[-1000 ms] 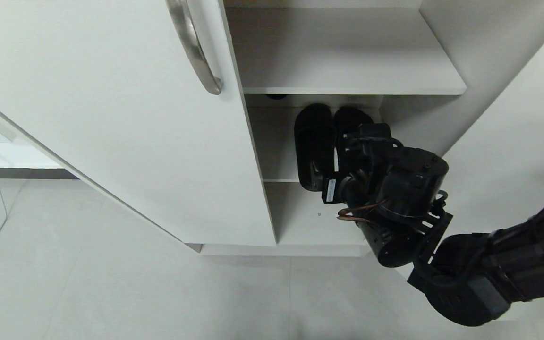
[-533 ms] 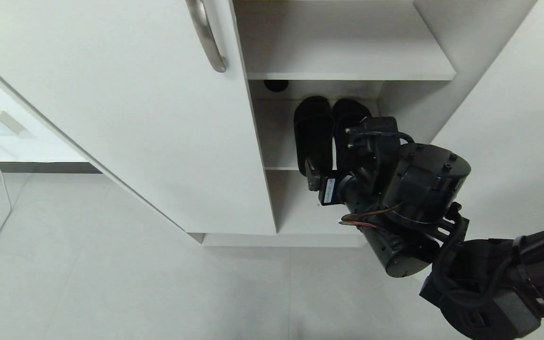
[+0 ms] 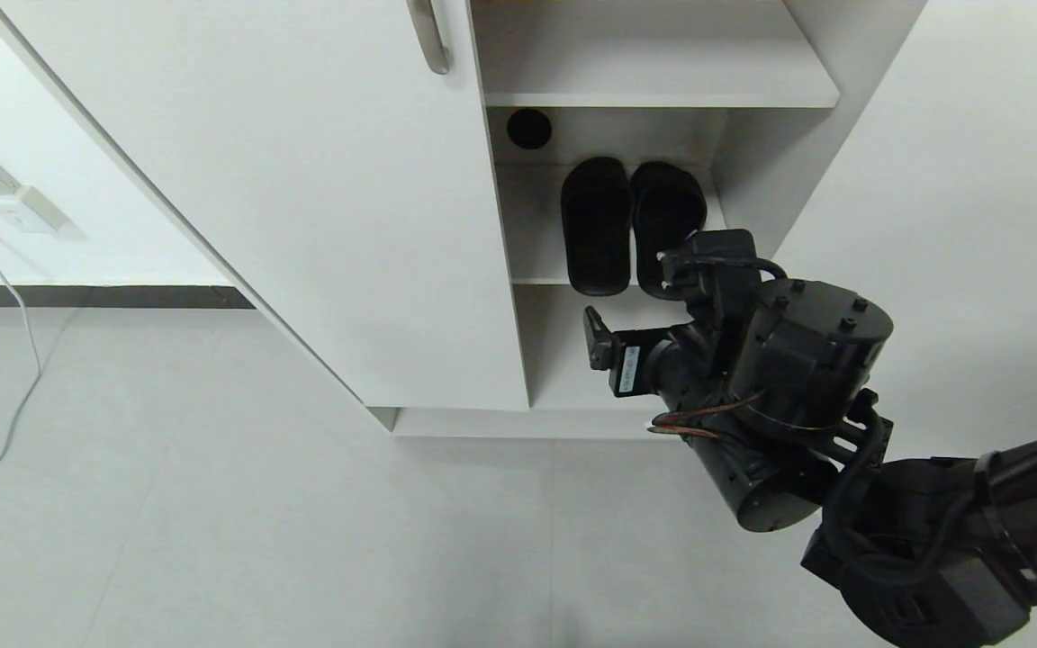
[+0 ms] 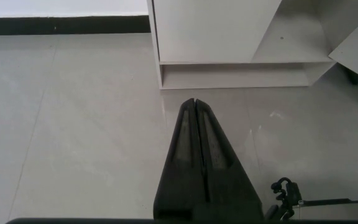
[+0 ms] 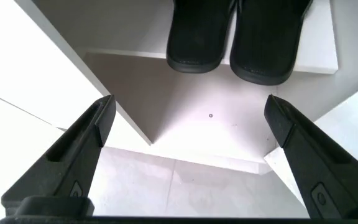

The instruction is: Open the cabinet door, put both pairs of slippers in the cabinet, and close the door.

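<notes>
Right of centre in the head view, the right pincer (image 5: 189, 106) hangs released, fingers spread wide, before the cabinet's (image 3: 662, 90) bottom compartment. Just above it, one black pair of slippers (image 3: 597, 225) lies side by side on a shelf (image 3: 536, 270), heels at its front edge. The open door (image 3: 951, 180) fills the upper right. The left pincer (image 4: 194, 106) is clenched above the floor (image 3: 212, 540).

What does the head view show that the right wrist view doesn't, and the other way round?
Head view adds the cabinet door's metal handle, the round hole in the back panel and the dark skirting board. Right wrist view adds the right gripper with both jaws spread wide. Shared: the black slippers side by side on the shelf, ends overhanging its front edge.
</notes>
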Motion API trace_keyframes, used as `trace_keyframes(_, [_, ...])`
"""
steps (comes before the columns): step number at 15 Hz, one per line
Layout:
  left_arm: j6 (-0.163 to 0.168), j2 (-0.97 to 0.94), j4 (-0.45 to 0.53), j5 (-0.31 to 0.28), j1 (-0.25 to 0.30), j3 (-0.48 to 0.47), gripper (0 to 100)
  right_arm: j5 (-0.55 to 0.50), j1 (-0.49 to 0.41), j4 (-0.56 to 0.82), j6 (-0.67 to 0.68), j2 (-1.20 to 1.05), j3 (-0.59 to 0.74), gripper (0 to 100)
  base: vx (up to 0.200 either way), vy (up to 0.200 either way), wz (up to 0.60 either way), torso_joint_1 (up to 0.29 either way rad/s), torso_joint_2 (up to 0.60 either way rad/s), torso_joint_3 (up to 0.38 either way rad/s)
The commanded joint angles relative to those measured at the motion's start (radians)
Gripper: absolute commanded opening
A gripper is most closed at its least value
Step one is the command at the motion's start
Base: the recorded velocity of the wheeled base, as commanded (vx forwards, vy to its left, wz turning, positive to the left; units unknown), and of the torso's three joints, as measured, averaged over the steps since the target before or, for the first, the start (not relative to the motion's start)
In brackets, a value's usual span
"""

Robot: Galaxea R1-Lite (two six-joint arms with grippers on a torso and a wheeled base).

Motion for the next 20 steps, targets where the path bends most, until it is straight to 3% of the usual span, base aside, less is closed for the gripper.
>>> trace_keyframes(1, [-0.001, 0.001, 0.0, 0.0, 0.001, 0.0, 0, -0.001, 0.001, -0.001, 0.0, 0.001, 0.002, 100, 0.0, 0.0, 0.0, 0.0, 0.0, 0.0])
trace_keyframes(11, [0.0, 0.001, 0.002, 0.0, 0.001, 0.0, 0, -0.004, 0.003, 0.001, -0.003, 0.007, 0.007, 100, 0.0, 0.0, 0.0, 0.0, 0.0, 0.007])
trace_keyframes(20, [0.0, 0.001, 0.002, 0.0, 0.001, 0.0, 0, -0.004, 0.001, 0.001, -0.006, 0.007, 0.016, 100, 0.0, 0.0, 0.0, 0.002, 0.0, 0.191])
